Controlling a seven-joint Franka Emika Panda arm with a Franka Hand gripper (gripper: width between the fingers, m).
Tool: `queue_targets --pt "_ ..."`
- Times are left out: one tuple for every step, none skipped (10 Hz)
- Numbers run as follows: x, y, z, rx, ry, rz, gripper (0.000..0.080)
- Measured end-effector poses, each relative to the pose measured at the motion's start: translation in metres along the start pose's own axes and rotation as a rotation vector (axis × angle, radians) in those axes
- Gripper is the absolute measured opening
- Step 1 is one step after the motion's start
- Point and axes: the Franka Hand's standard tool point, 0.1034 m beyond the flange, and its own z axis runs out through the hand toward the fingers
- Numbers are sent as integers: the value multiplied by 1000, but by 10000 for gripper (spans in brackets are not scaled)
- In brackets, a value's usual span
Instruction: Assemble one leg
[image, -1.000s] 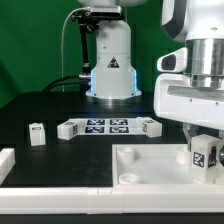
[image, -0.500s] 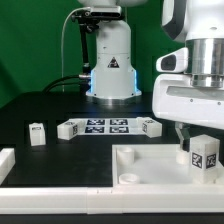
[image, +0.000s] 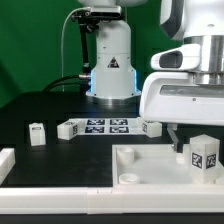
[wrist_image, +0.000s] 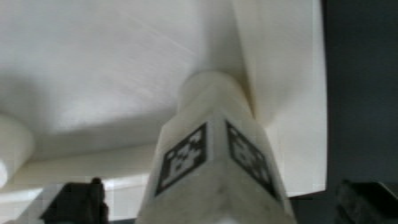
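The leg (image: 205, 158), a stubby white post with a black-and-white tag, stands upright at the exterior view's right end of the white square panel (image: 150, 160). My gripper (image: 202, 136) hangs just above and around its top. In the wrist view the leg (wrist_image: 222, 150) fills the middle. The dark fingers (wrist_image: 80, 200) stand on either side of it with gaps showing, so the gripper (wrist_image: 222, 205) is open and does not touch it. The white panel lies beneath.
A second small leg (image: 37, 133) lies at the exterior view's left. The marker board (image: 100, 127) lies mid-table with another small tagged part (image: 150, 127) at its end. A white rail (image: 10, 160) runs along the front. The robot base (image: 110, 60) stands behind.
The hand has turned in place. The leg stays standing on the panel.
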Motion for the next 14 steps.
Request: queue_targets --pt "0 1 0 -4 1 -84 648" --pt "0 2 0 -14 1 -198 648" --pt "0 2 0 -25 1 -292 648" --pt "1 1 0 -29 3 -323 648" --pt "1 2 0 -29 3 -334 648" --pt "1 2 0 -29 2 -331 648" --pt "1 2 1 -30 2 -331 525" --pt "1 2 1 -30 2 -330 385" --pt "0 2 1 -29 0 -310 294" --pt "0 2 1 -29 0 -310 294" --pt "0 2 1 -29 0 -308 294" --pt "0 1 1 -27 2 -184 294" --pt "-1 -2 1 -26 4 -54 294" --pt "-2 -5 1 -26 6 98 294"
